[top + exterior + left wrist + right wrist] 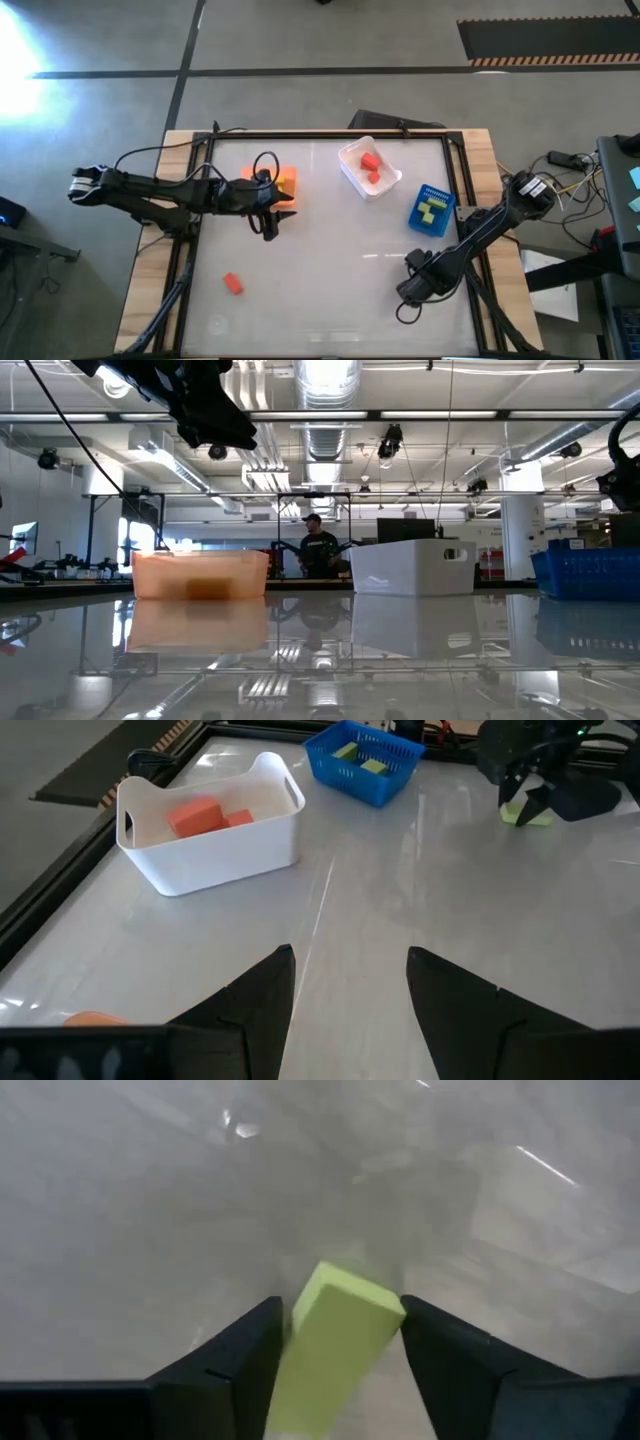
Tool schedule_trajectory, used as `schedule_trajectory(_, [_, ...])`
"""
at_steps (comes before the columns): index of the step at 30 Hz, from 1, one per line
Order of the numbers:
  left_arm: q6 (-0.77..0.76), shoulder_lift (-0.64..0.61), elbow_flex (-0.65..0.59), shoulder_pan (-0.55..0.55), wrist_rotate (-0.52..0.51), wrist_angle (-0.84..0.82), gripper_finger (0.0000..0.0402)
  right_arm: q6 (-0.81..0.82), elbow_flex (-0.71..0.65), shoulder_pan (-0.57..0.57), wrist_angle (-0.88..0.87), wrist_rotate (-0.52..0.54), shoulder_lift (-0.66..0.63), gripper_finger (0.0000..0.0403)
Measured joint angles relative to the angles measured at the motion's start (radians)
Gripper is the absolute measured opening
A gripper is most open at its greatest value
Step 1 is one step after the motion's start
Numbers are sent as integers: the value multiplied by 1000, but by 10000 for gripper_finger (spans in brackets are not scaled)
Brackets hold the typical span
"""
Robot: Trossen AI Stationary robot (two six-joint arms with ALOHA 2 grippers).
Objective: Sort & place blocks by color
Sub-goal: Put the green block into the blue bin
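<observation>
My right gripper [413, 288] stands near the table's near right corner, pointing down, its fingers closing around a light green block [335, 1345]. The left wrist view shows that block [525, 813] under the right gripper. One red block [233, 284] lies flat on the table at the near left. Two red blocks [371, 166] lie in the white bin [352, 176]. Light green blocks [432, 208] lie in the blue bin [417, 222]. My left gripper [350, 955] hovers open beside the orange bin [285, 180], with nothing between its fingers. My right gripper is closing to pinch the light green block by its two long sides [300, 1330], one finger on each. The fingers come from above and point down, and the block runs along the gap between them, a little askew. In the left wrist view the block's underside [527, 820] shows at the table top.
The three bins stand in a row across the far half of the table: orange [200, 575], white [412, 568], blue [590, 572]. A dark frame edges the glossy table top [330, 270]. A person [315, 550] stands in the room beyond the far edge.
</observation>
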Motion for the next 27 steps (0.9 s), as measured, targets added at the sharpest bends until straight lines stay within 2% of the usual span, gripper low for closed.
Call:
schedule_trajectory(6, [0, 0, -1, 0, 0, 1, 178, 0, -26, 0, 49, 3, -3, 120])
schedule_trajectory(14, [1, 2, -1, 0, 0, 10, 178, -74, 24, -35, 6, 39, -15, 118])
schedule_trajectory(20, [10, 2, -1, 0, 0, 25, 178, -283, 117, -148, -126, 115, -21, 118])
schedule_trajectory(27, [9, 2, -1, 0, 0, 24, 178, -683, 228, -345, -262, 160, -21, 118])
